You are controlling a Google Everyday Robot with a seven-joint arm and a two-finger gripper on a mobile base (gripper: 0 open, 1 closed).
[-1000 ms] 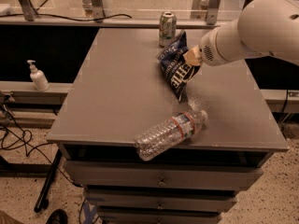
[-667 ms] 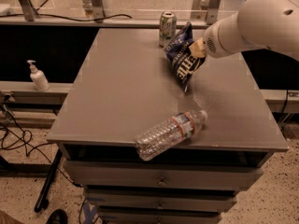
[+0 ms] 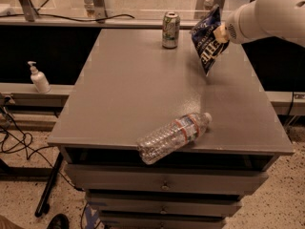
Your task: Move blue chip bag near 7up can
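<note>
The robot's white gripper is squeezed tight on the right side of the crumpled, dark blue chip bag. The bag hangs in the air over the grey table, near the small silver and green 7up can, on its right. A moment ago the bag was lower. The clear plastic water bottle has not moved.

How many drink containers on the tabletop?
2. A silvery-green aluminium 7up can stands upright at the back edge; a clear plastic water bottle lies on its side at the front edge. The gripper holds the crumpled navy blue chip bag aloft, back right.
</note>
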